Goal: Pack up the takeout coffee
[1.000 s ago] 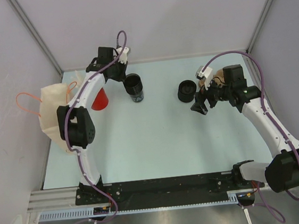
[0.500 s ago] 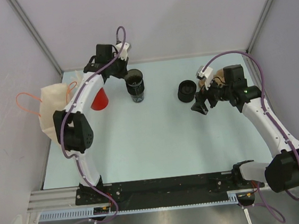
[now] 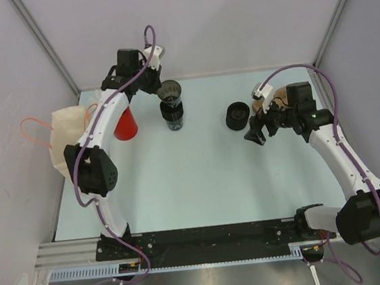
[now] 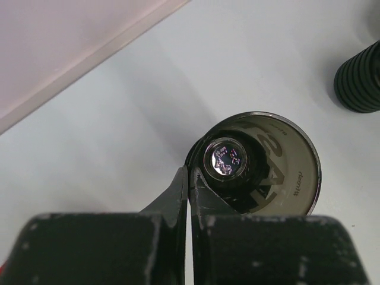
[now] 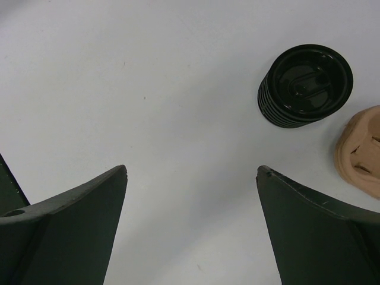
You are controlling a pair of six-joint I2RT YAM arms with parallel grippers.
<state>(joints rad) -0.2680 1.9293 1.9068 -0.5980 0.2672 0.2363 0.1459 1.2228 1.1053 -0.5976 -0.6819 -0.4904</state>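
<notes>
left gripper (image 4: 189, 174) pinched shut on rim of takeout coffee (image 4: 285, 172), cup at far side of table (image 3: 200, 175), just right of red cup (image 3: 128, 126); right gripper (image 5: 193, 172) jaws wide apart, holding nothing, near ridged black piece (image 5: 306, 86)

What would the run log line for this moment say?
left gripper: shut on takeout coffee rim | right gripper: open, empty, near squat black piece

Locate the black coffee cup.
Top view, far side, left of centre: black cup right of the red cup, rim pinched by the left gripper.
</notes>
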